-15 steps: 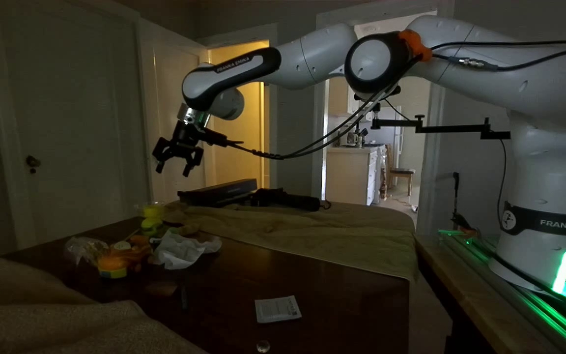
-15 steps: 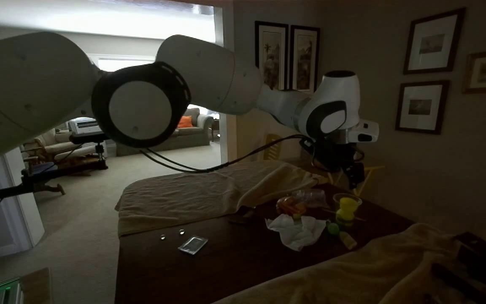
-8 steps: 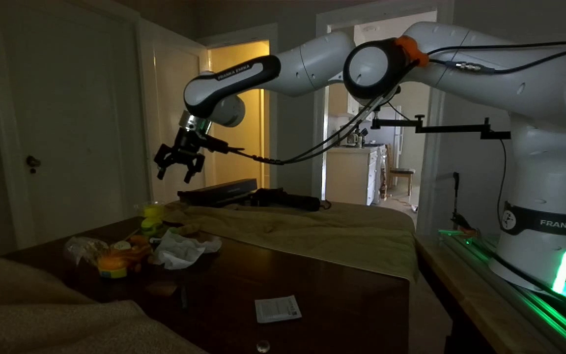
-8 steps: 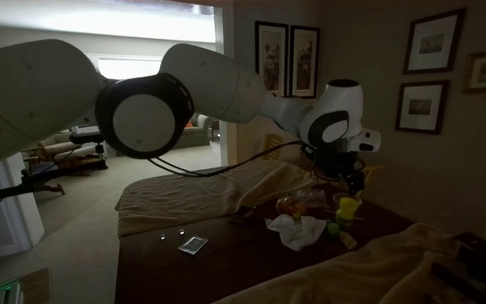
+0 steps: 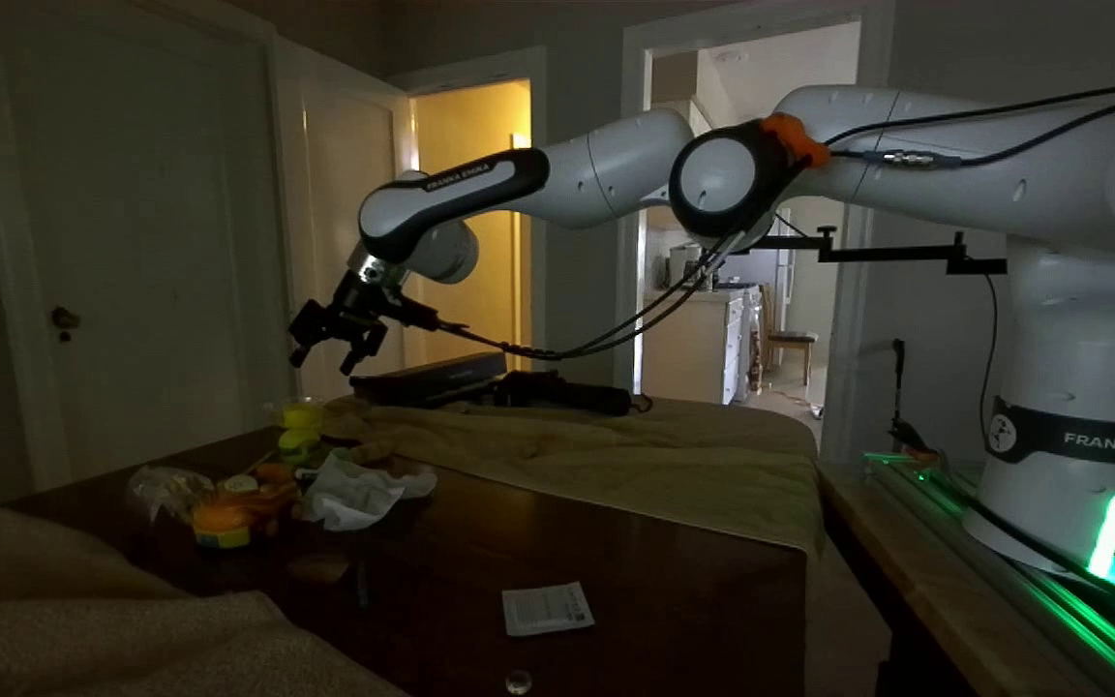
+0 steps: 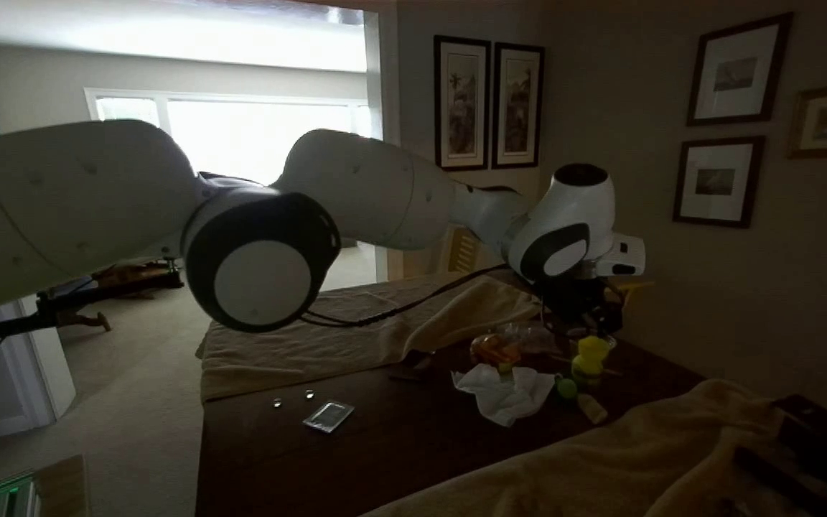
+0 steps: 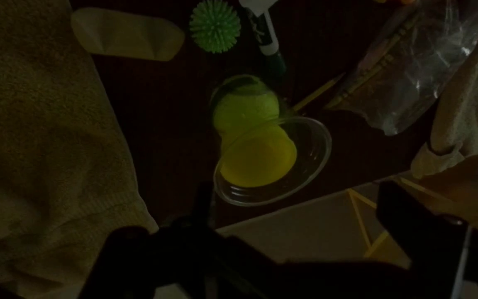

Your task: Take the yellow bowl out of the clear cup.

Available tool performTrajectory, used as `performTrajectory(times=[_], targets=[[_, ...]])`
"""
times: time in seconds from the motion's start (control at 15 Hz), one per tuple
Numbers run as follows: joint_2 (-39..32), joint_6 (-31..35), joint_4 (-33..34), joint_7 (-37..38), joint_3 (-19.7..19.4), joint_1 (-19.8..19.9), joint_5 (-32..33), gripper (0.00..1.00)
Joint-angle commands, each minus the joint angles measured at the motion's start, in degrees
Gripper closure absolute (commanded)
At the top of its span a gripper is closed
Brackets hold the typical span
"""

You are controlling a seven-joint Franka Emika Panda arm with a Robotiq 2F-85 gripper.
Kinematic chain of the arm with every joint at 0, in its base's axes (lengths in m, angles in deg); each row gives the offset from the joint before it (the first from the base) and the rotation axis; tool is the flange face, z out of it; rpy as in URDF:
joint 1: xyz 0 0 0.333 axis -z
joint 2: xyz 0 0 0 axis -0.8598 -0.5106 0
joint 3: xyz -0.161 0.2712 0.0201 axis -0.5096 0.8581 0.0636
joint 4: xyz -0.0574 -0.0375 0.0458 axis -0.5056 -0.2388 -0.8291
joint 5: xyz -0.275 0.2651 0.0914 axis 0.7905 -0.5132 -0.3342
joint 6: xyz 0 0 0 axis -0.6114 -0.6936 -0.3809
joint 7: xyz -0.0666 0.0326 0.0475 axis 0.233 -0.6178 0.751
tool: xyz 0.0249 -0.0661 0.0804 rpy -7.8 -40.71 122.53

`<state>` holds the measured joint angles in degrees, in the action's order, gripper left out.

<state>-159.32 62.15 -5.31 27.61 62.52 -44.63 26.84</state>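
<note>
Above the dark table point(image 5: 674, 571), I see my gripper point(image 5: 322, 365) with its fingers spread apart; below it, the yellow bowl point(image 7: 259, 160) sits inside the clear cup point(image 7: 313, 150).

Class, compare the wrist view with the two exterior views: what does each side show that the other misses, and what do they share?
Wrist view only: the green ball as visibly spiky.
Exterior views only: the robot's arm and a pale packet on the table.
Shared: the yellow bowl in the clear cup, and the end effector.
</note>
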Motion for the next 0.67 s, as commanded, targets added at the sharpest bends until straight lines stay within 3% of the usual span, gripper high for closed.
performTrajectory(times=[0.0, 0.2, 0.33, 0.4, 0.47, 0.53, 0.6], targets=[[-4.2, 0.9, 5.7, -2.6, 2.7, 0.3, -1.2, 0.0], [-4.9, 0.3, 6.1, -0.9, 3.3, 0.2, -1.0, 0.0], [-5.3, 0.3, 6.4, -1.1, 3.9, 0.4, -1.1, 0.23], [-5.5, 0.4, 6.6, -1.1, 4.1, 0.5, -1.1, 0.18], [-5.8, 0.5, 6.8, -1.1, 4.3, 0.7, -1.1, 0.23], [-6.0, 0.6, 6.9, -1.0, 4.5, 0.8, -1.1, 0.18], [-6.1, 0.5, 6.9, -1.0, 4.6, 0.9, -1.0, 0.22]])
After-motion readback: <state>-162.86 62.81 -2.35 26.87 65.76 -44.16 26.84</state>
